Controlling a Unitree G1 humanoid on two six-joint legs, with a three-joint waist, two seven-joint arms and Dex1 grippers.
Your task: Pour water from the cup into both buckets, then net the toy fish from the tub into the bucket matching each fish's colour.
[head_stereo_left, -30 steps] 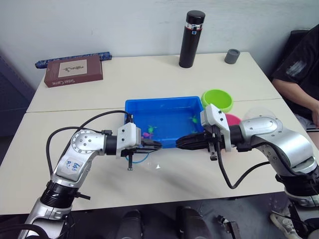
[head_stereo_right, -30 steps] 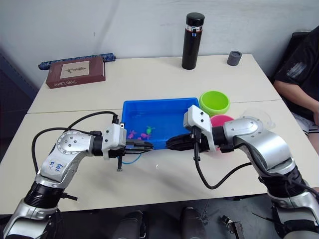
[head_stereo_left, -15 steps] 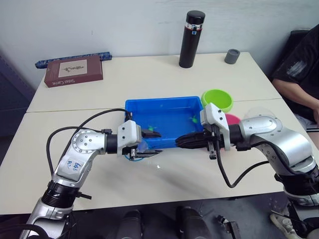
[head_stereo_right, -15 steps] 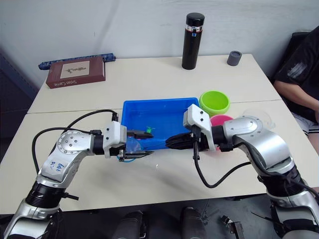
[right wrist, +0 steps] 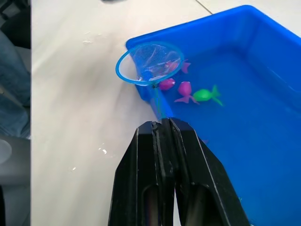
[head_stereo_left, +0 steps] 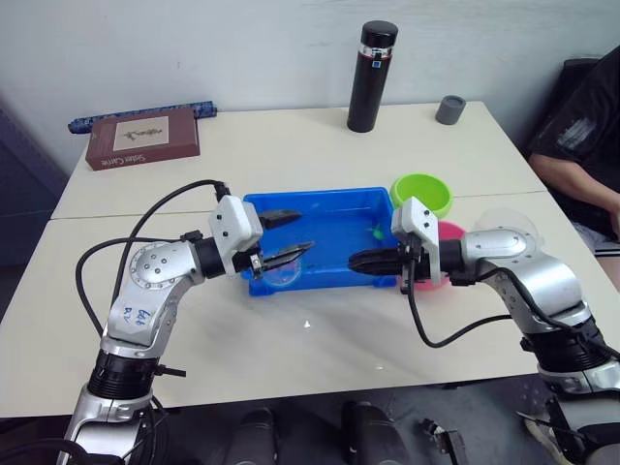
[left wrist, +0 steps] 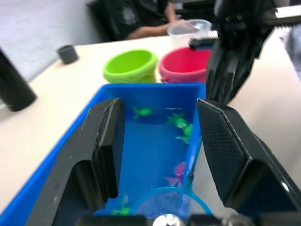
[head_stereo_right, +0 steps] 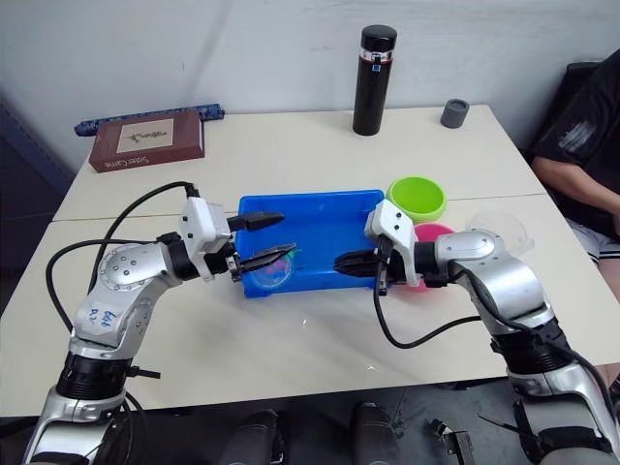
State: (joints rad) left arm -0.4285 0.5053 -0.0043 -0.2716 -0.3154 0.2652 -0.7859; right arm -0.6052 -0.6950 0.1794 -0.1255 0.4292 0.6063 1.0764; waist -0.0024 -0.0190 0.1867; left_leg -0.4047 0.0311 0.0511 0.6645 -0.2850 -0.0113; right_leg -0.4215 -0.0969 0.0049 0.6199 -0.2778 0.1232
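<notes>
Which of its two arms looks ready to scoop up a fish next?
The right. Its tool is shut on the handle of the net, whose hoop sits at the tub's rim by pink fish. The left tool hangs open and empty.

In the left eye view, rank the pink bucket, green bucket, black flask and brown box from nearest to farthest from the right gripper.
From the right gripper:
1. pink bucket, just behind its wrist
2. green bucket, beyond the pink one
3. black flask, at the table's far edge
4. brown box, far left corner

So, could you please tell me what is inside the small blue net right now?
The blue net holds nothing; the pink fish seen through its mesh is in the tub.
</notes>
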